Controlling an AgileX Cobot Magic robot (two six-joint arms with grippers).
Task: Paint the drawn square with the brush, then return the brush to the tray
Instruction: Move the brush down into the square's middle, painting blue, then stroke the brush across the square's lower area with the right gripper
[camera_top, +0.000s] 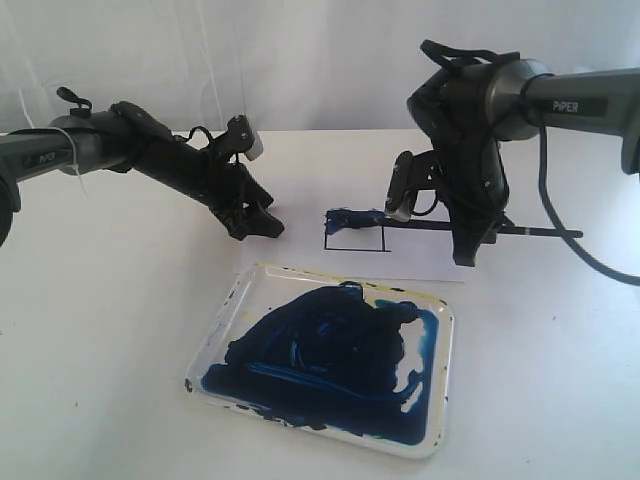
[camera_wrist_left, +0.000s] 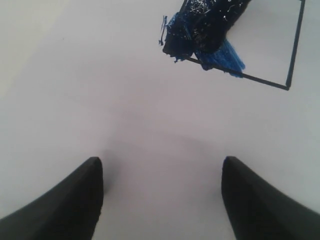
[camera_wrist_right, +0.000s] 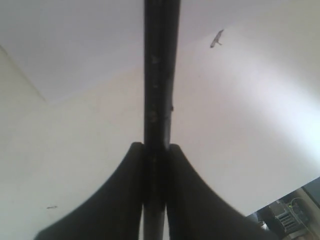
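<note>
The drawn square (camera_top: 357, 240) is a thin black outline on white paper, smeared dark blue along its far edge. The brush (camera_top: 545, 233) lies almost level, and its blue-stained bristles (camera_top: 350, 216) rest on that far edge. My right gripper (camera_top: 467, 255) points down and is shut on the black handle (camera_wrist_right: 160, 75), to the right of the square. My left gripper (camera_top: 258, 230) stands open and holds nothing, just left of the square. From the left wrist, the wet bristles (camera_wrist_left: 205, 25) and a corner of the square's outline (camera_wrist_left: 295, 45) lie ahead of the gripper (camera_wrist_left: 162, 165). The tray (camera_top: 215, 345) sits nearer the camera.
The white paper sheet (camera_top: 420, 262) lies under the square, and its near edge almost touches the tray. Dark blue paint fills most of the tray's floor. The right arm's cable (camera_top: 570, 250) loops over the table at the right.
</note>
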